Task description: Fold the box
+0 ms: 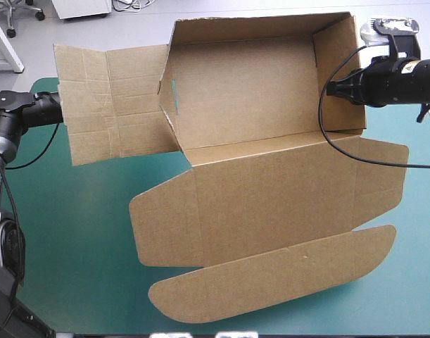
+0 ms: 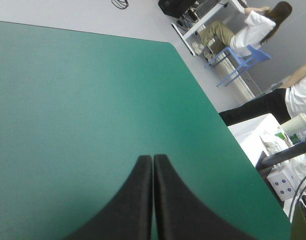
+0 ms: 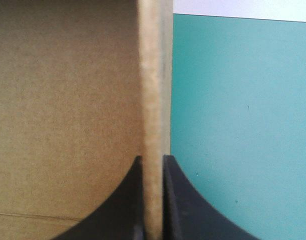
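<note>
1. Two arms show in the high view.
   - The box's tray is held up off the desk, toward the desk's far edge and opening upward.
   - Its lid lies flat, pointing at the desk's near edge.
   - The tray's long axis runs parallel to the desk's far edge.
   - The far and right walls are up. The left end panel is unfolded and reaches toward the desk's left edge, over the left arm.
   - The right end effector is on the right wall, toward the desk's right edge.

2. Left wrist view: the left end effector is clenched on nothing.
   - Only bare desk shows ahead of it, out to a desk corner. No board is in sight.
   - Risk, my read: while clenched it can only push the left end panel, not grip it.
   - A push off the crease could buckle the board or shift the box toward the desk's right edge.

3. Right wrist view: the right end effector is grasping the box, with the wall's top edge pinched between its fingers.
   - The wall's face is on one side of the fingers and desk on the other.
   - Risk, my read: this is a pinch on a single wall, so a hard pull could bend or tear it, or tilt the tray.
   - Letting go early may let the wall drop flat, since I see no tuck holding it.
</note>
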